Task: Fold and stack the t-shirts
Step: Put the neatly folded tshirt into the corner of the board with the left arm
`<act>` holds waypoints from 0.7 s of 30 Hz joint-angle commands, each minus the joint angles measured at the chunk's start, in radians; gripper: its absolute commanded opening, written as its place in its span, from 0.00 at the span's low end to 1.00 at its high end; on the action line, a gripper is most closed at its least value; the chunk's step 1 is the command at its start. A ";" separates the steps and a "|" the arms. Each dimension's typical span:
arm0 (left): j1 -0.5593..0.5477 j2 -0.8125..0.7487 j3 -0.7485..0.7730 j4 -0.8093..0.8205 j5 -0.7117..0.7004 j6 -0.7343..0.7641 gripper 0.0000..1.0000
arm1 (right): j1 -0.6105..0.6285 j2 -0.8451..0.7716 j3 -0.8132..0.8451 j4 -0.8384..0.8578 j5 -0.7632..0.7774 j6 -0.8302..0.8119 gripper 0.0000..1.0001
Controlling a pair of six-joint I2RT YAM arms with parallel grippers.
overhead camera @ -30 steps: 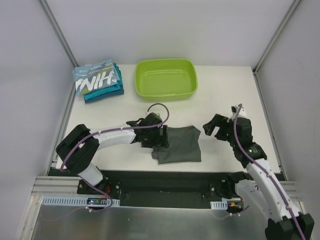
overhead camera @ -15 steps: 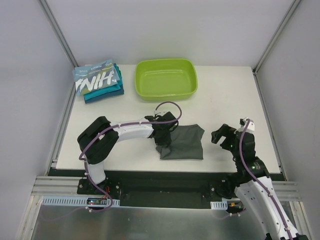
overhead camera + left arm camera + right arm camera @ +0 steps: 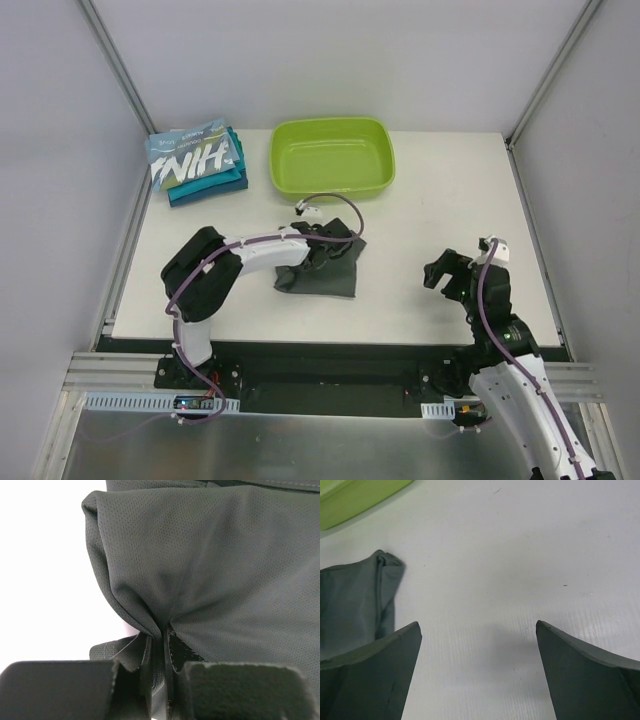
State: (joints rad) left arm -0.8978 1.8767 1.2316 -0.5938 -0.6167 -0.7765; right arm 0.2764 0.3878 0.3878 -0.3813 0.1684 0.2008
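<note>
Change since earlier: the dark grey t-shirt (image 3: 322, 278) has been dragged left and away from the arm bases by the left gripper (image 3: 333, 243). It is still a flat, folded rectangle of about the same size.
Top view, shirt: it is seen on the table (image 3: 440, 190) in front of the lime-green tub (image 3: 332, 158), well apart from the stack of folded t-shirts (image 3: 198, 163) at the far left corner.
Top view, right gripper (image 3: 455, 272): it is held clear at the right, touching nothing.
Left wrist view: the left gripper (image 3: 162, 645) is clamped tight on a pinched fold of the shirt (image 3: 225, 570), which fans out from the jaws.
Right wrist view: the right gripper (image 3: 477, 630) is spread wide and nothing is held. The shirt's edge (image 3: 350, 600) is seen at left and the tub (image 3: 355, 500) at top left.
Meaning for task: folding is judged done and carrying to the stack begun. A loosened fold is the risk.
</note>
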 commanded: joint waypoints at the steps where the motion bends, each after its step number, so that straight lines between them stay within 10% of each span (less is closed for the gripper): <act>1: 0.085 -0.088 -0.018 -0.112 -0.371 0.172 0.00 | -0.003 -0.021 0.013 0.002 0.023 -0.024 1.00; 12: 0.316 -0.143 0.043 -0.072 -0.568 0.420 0.00 | -0.003 0.036 0.019 -0.002 0.111 -0.040 0.99; 21: 0.421 -0.323 -0.006 0.245 -0.260 0.753 0.00 | -0.005 0.037 0.020 -0.001 0.114 -0.044 1.00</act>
State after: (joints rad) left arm -0.5110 1.7081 1.2228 -0.5236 -1.0191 -0.2218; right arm 0.2764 0.4267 0.3878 -0.3878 0.2504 0.1711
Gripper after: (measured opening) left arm 0.038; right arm 0.993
